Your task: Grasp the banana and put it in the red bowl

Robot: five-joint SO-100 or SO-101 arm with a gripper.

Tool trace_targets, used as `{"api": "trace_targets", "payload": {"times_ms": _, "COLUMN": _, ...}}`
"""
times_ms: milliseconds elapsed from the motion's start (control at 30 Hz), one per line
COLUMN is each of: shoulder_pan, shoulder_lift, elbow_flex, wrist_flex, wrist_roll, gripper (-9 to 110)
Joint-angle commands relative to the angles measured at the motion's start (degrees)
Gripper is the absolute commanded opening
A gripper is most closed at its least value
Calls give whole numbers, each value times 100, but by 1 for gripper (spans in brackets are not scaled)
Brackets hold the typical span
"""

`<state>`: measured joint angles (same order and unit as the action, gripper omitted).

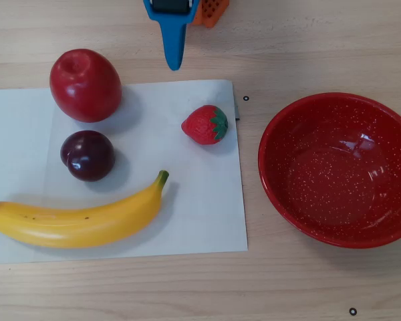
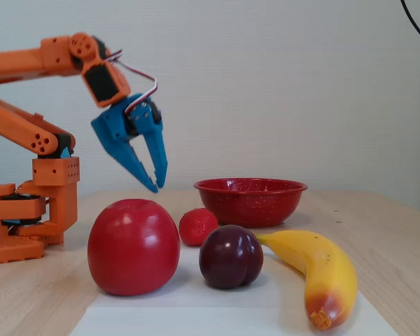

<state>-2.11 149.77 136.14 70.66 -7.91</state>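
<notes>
Blue two-finger gripper (image 2: 154, 186) raised above table, jaws nearly pressed together, empty. Long glossy yellow toy banana (image 1: 77, 221) on white paper sheet (image 1: 207, 214); speckled red bowl (image 1: 281, 194) well apart, empty.

a light wooden worktop (image 1: 307, 40) fills the overhead view, its grain running side to side in pale boards with faint seams. a white paper sheet (image 1: 207, 221) lies flat on its left part, reaching the left edge of that view. small dark round marks dot the wood, one just beside the sheet's upper right corner (image 1: 246, 98) and one near the bottom edge (image 1: 352, 311). in the fixed view a plain off-white wall (image 2: 287, 84) with a fine texture rises behind the worktop. a thin black cable (image 2: 414, 24) curves across the top right corner. the light is soft and even, with faint shadows on the paper.
</notes>
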Motion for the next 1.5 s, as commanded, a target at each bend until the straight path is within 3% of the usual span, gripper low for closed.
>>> {"api": "trace_targets", "payload": {"times_ms": 0, "shoulder_pan": -211, "shoulder_lift": -439, "elbow_flex": -1081, "wrist_flex": 255, "wrist_roll": 185, "gripper": 0}}
{"api": "trace_targets", "payload": {"times_ms": 933, "shoulder_pan": -1626, "shoulder_lift": -5889, "elbow_flex": -8156, "wrist_flex": 2927, "wrist_roll": 1714, "gripper": 0}}
{"api": "trace_targets", "payload": {"times_ms": 1467, "shoulder_pan": -1881, "shoulder_lift": -8051, "elbow_flex": -10582, "wrist_flex": 3331, "wrist_roll": 1758, "gripper": 3}}
